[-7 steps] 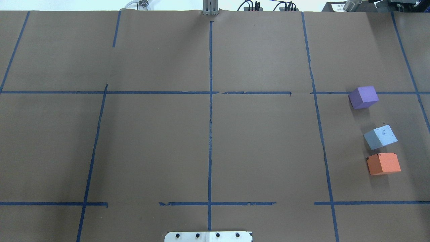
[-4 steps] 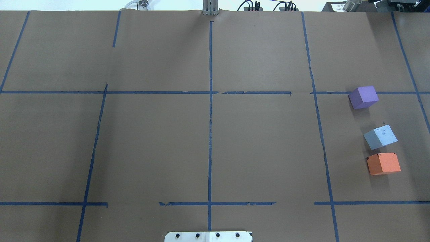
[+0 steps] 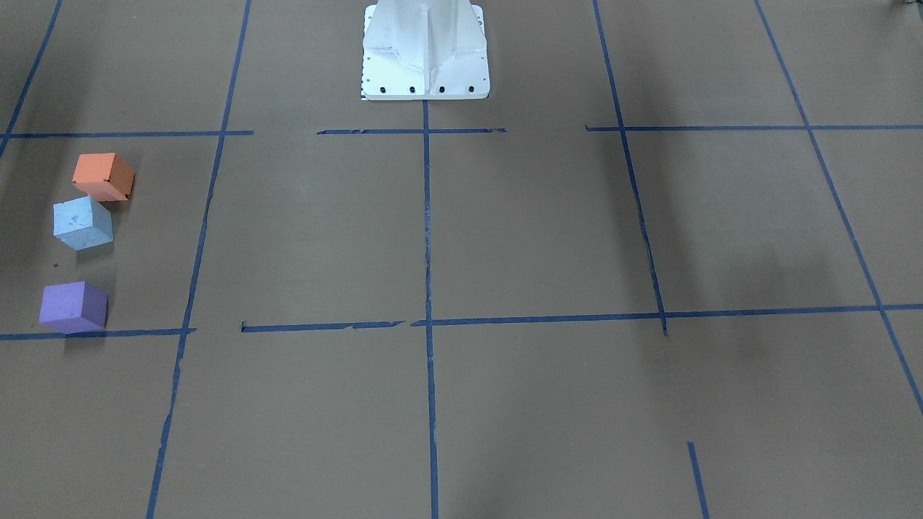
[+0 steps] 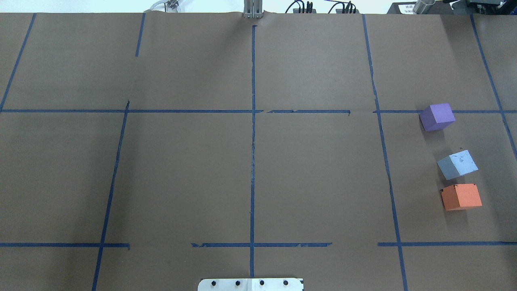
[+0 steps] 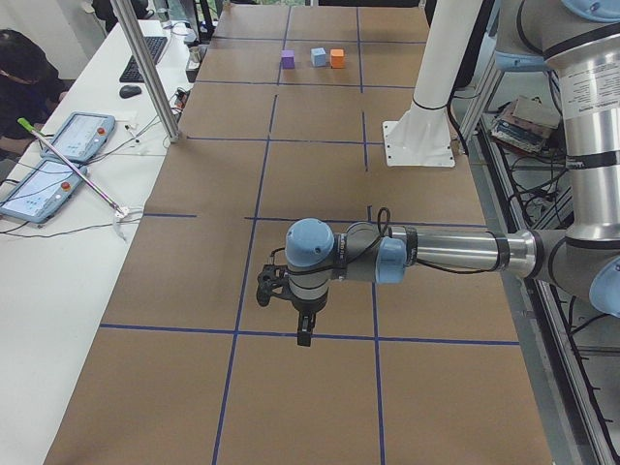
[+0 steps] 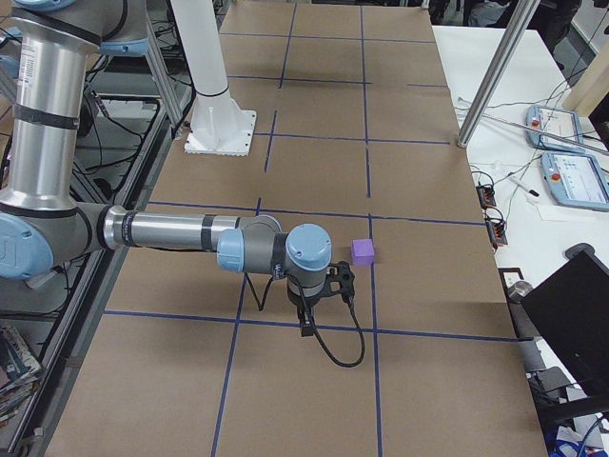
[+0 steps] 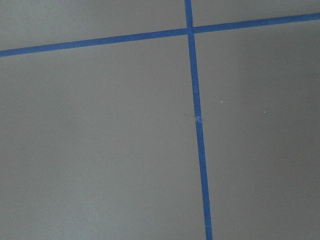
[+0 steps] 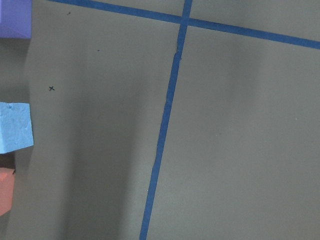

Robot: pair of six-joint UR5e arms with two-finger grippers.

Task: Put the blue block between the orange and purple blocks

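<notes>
The blue block [image 4: 457, 164] sits on the brown table between the purple block [image 4: 437, 116] and the orange block [image 4: 461, 196], close to the orange one, at the table's right. The row also shows in the front view: orange [image 3: 102, 176], blue [image 3: 83, 223], purple [image 3: 73, 305]. The right wrist view catches all three at its left edge, with the blue one [image 8: 15, 127] in the middle. My left gripper [image 5: 303, 337] hangs over the table's left end, far from the blocks. My right gripper [image 6: 306, 327] hangs near the purple block [image 6: 363, 251]. I cannot tell whether either is open or shut.
The white robot base [image 3: 425, 54] stands at the table's near middle edge. Blue tape lines grid the brown paper. A metal post [image 5: 145, 68] and a side desk with tablets [image 5: 77, 136] lie beyond the far edge. A person [image 5: 19, 68] sits there.
</notes>
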